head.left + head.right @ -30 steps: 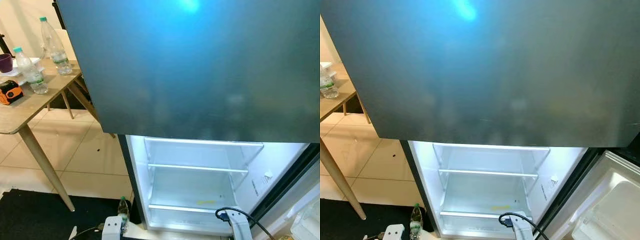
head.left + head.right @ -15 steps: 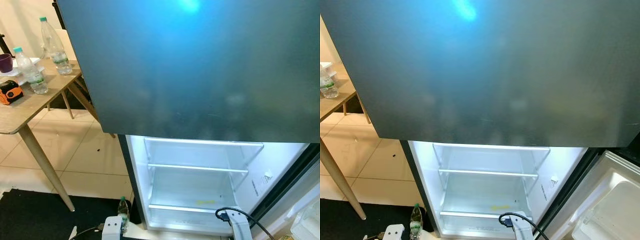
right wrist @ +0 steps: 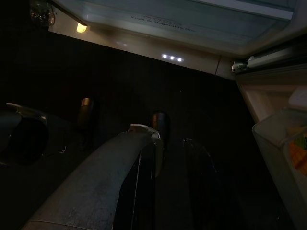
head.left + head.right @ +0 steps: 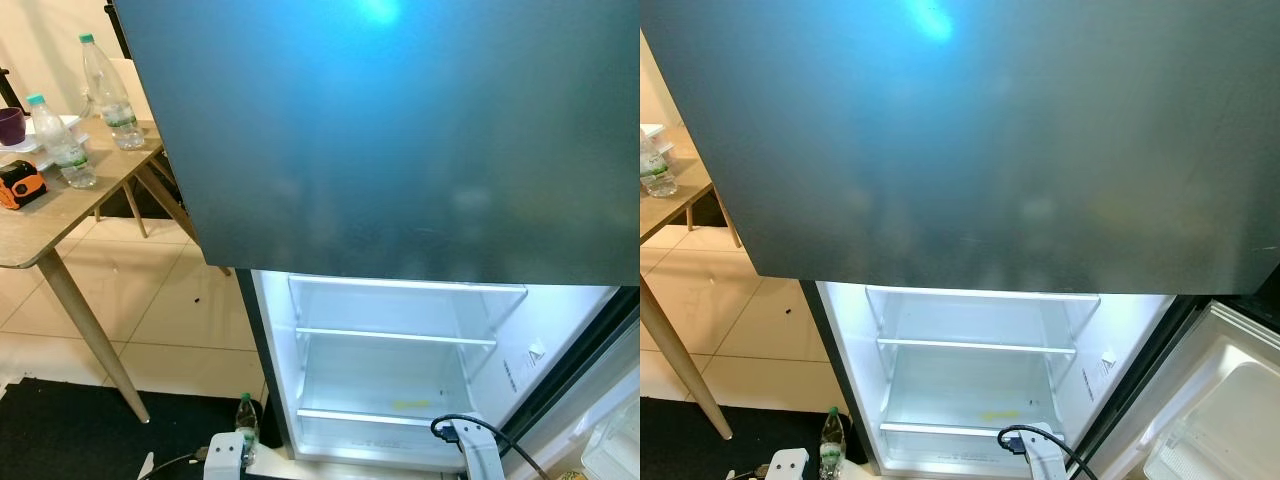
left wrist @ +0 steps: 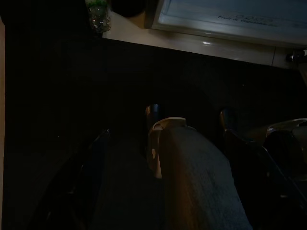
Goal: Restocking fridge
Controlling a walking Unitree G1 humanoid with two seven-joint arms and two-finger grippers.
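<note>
The fridge's lower compartment (image 4: pixel 395 365) stands open and lit, its glass shelves bare. Above it the dark upper door (image 4: pixel 400 130) is closed. A small water bottle (image 4: pixel 246 415) stands on the floor by the fridge's left bottom corner, and shows dimly as the bottle (image 5: pixel 98 14) in the left wrist view. Two more water bottles (image 4: pixel 62 145) (image 4: pixel 108 95) stand on the wooden table (image 4: pixel 50 215) at the left. Both arms hang low before the fridge. My left gripper (image 5: pixel 189 114) and my right gripper (image 3: pixel 123 110) have their fingers apart, nothing between them.
The open lower door with its white bins (image 4: pixel 1220 410) juts out at the right. A black mat (image 4: pixel 60 430) lies on the tiled floor. The table also carries a purple cup (image 4: pixel 10 125) and an orange tape measure (image 4: pixel 20 183); its slanted leg (image 4: pixel 95 340) reaches the mat.
</note>
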